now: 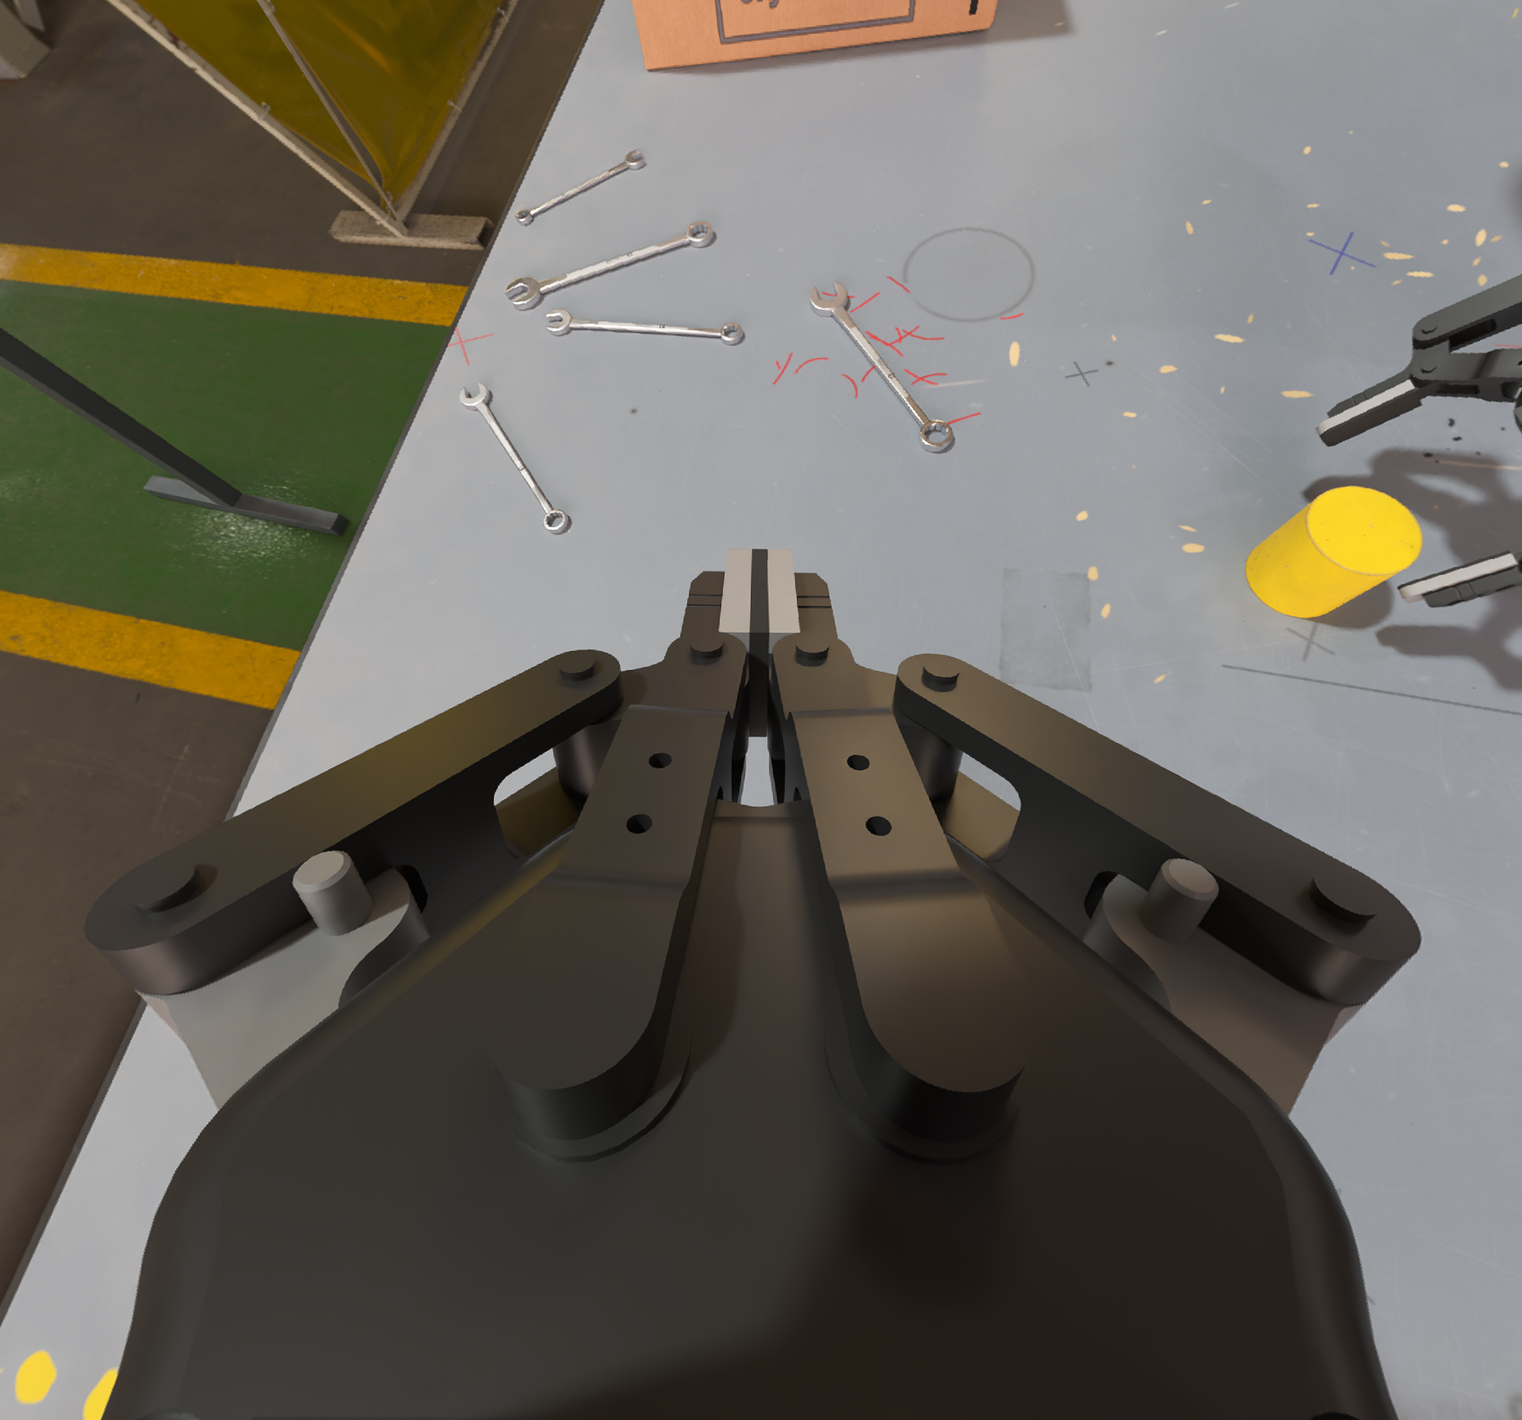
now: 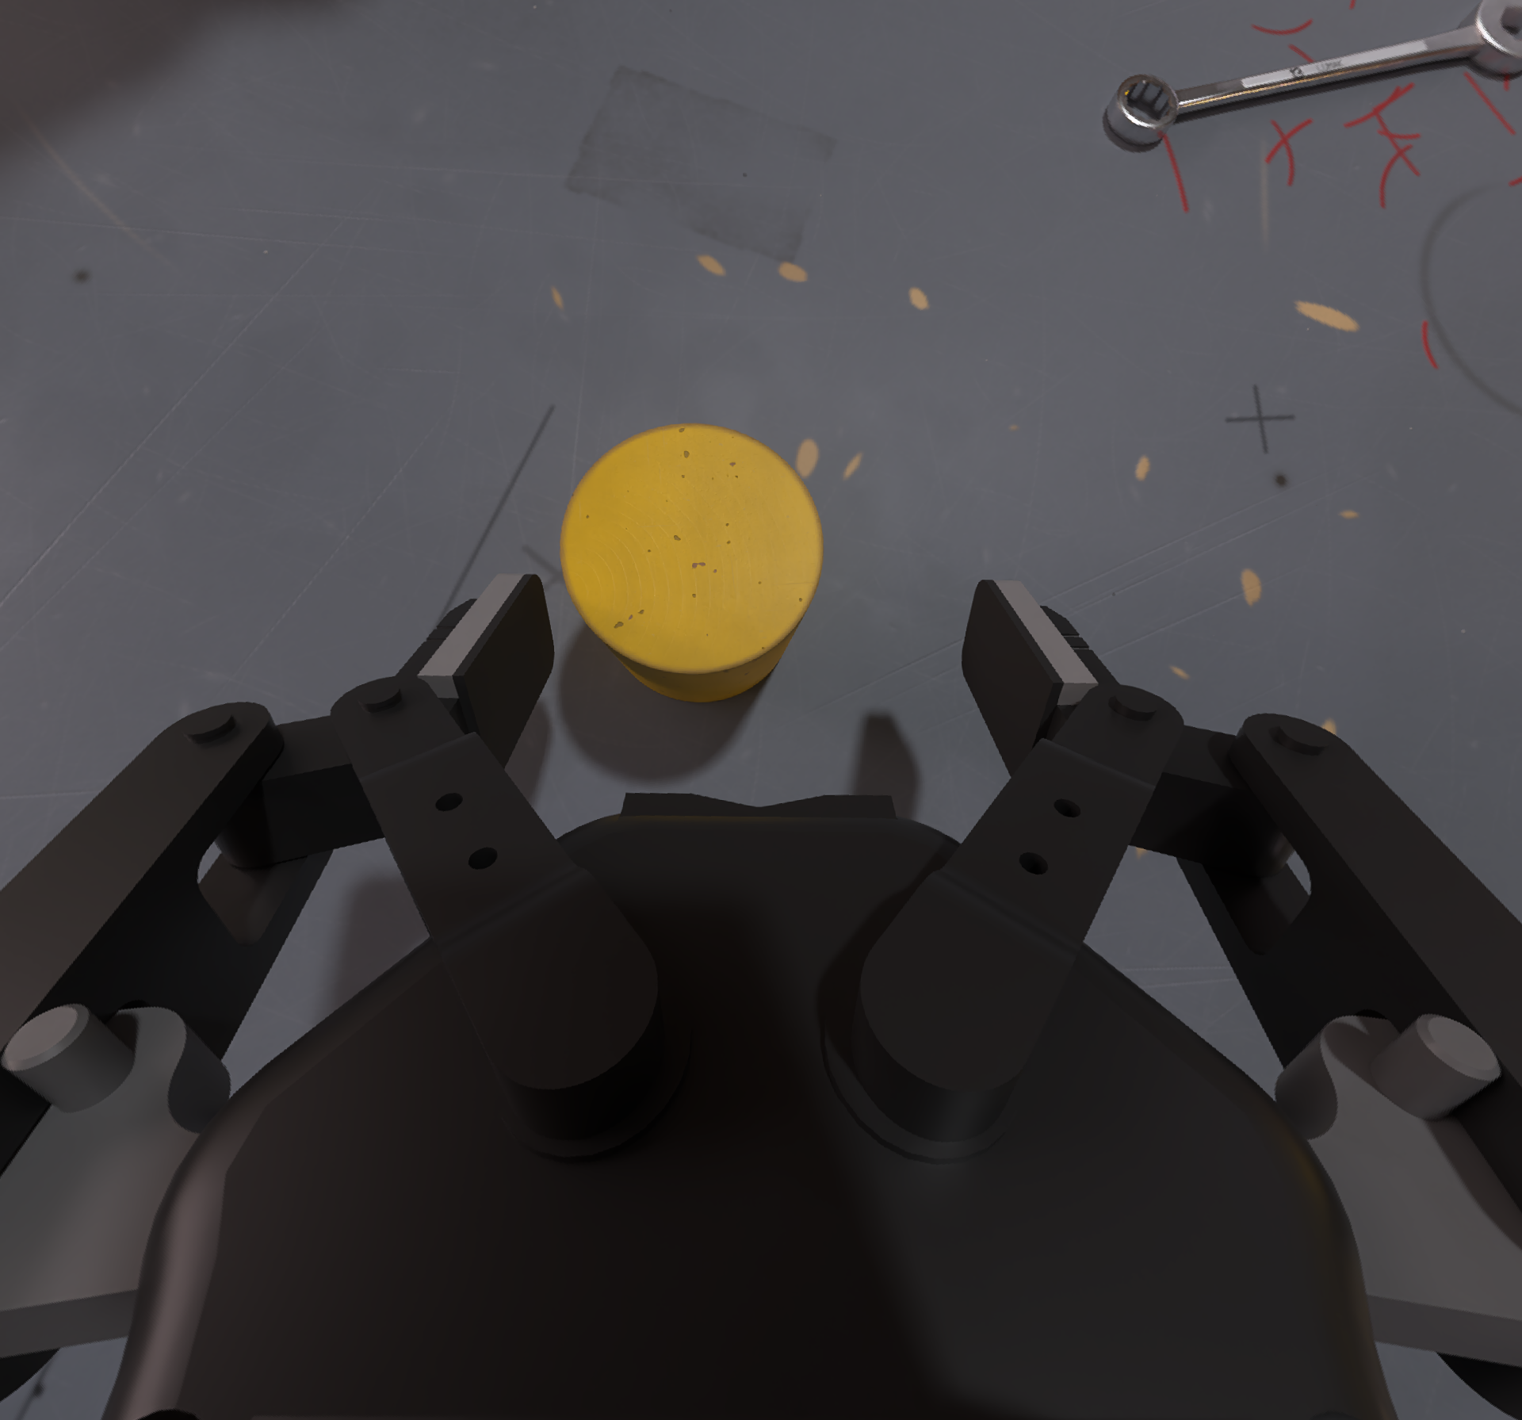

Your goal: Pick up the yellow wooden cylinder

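Two black two-finger grippers are seen above the grey scuffed tabletop (image 2: 247,392): the right gripper (image 2: 758,639) is spread wide over the upright yellow wooden cylinder (image 2: 690,548), apparently to straddle it, while the clenched, empty left gripper (image 1: 758,590) is kept well apart near five steel wrenches (image 1: 885,365).

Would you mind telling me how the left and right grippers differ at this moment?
The left gripper is shut, pads pressed together and holding nothing; the right gripper is open wide. The left gripper sits well away from the yellow wooden cylinder, nearer the wrenches; the right gripper hangs right at the upright cylinder, not gripping it. Both are black two-finger grippers over the grey table.
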